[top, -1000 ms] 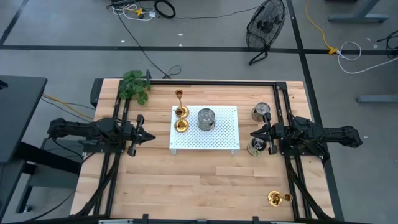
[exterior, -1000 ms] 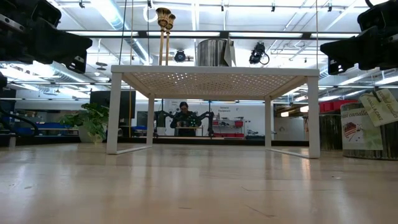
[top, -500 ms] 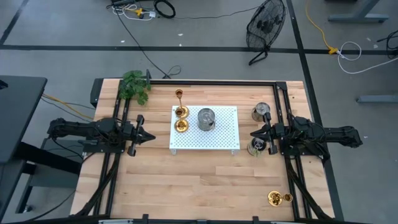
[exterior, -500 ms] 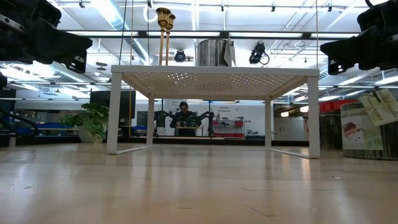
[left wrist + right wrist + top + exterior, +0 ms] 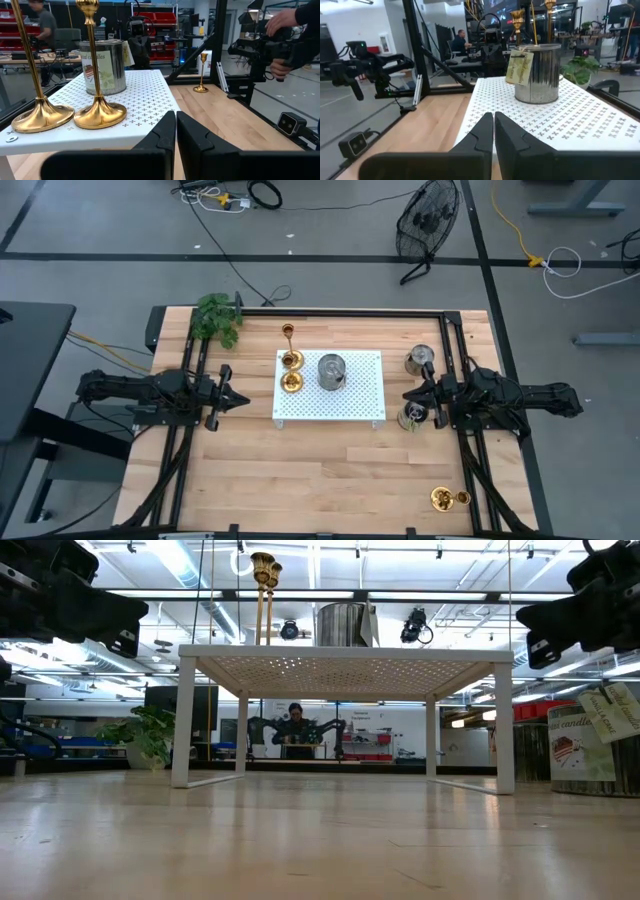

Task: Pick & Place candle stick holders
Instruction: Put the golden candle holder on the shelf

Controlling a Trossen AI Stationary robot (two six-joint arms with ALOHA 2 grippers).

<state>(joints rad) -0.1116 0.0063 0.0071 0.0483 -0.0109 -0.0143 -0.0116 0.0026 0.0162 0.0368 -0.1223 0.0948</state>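
Two candle stick holders stand apparently well ahead of left gripper.

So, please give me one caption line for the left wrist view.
Shut left gripper faces a white shelf holding two gold candle holders and a tin.

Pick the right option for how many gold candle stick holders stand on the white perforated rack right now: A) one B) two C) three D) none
B: the high view shows two gold candle stick holders on the left end of the white perforated rack, beside the metal can; a third holder stands on the wooden table in front and to the right of the rack.
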